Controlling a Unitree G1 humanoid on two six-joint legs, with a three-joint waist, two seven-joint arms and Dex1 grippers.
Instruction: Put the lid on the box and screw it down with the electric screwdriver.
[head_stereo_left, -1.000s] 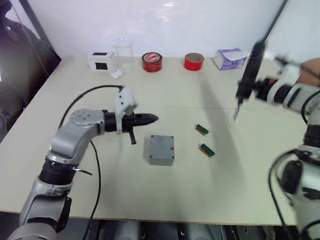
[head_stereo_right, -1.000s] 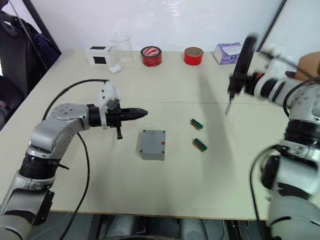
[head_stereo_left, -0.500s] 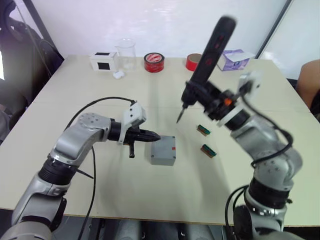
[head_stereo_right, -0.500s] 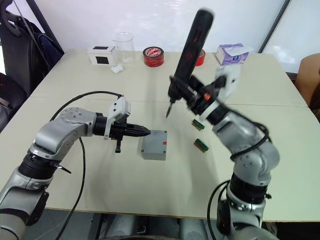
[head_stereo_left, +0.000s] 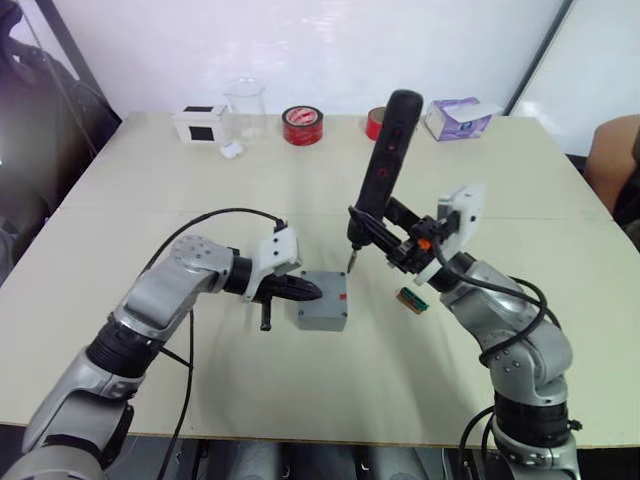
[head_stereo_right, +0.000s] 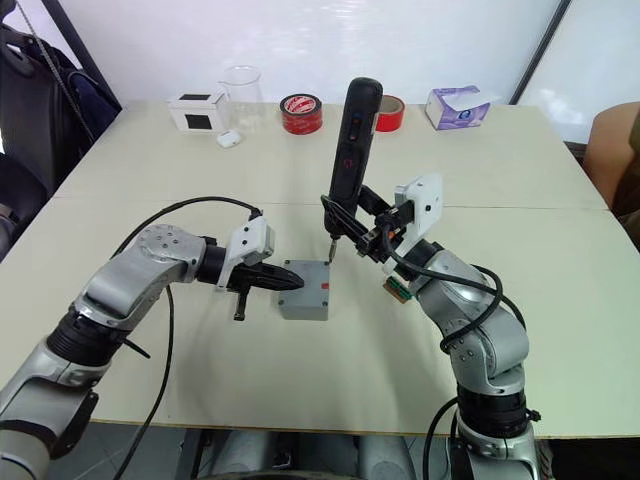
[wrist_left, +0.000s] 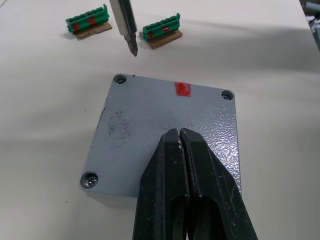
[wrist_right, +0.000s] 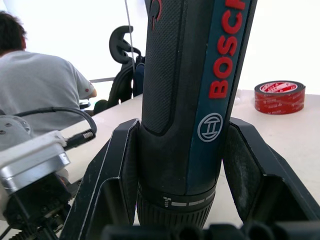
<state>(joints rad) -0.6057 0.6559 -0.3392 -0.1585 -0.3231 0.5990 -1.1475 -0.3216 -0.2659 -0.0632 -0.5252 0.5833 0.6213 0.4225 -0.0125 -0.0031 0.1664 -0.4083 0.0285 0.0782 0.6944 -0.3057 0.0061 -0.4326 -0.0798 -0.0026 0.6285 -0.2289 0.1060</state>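
Observation:
The grey box (head_stereo_left: 322, 321) sits mid-table with the lid (wrist_left: 160, 115) resting on it, a red mark (wrist_left: 183, 89) near the lid's right edge and screws in its corners. My left gripper (wrist_left: 179, 132) is shut with nothing in it, its tips lying over the lid from the box's left side. Held upright, the black electric screwdriver (head_stereo_left: 386, 165) has my right gripper (wrist_right: 182, 167) shut on its lower body. Its bit (wrist_left: 126, 30) hangs at about lid height beside one far corner screw (wrist_left: 119, 78).
Two green-brown pieces (wrist_left: 161, 34) lie just past the box, under my right arm. Along the far edge stand a white box with black label (head_stereo_left: 200, 122), a clear beaker (head_stereo_left: 245, 108), red tape rolls (head_stereo_left: 302, 125) and a purple tissue box (head_stereo_left: 458, 117). A seated person (wrist_right: 35, 80) is nearby.
My right arm swung the screwdriver in from the far right and lowered its bit to the box's far corner. My left gripper came down over the lid.

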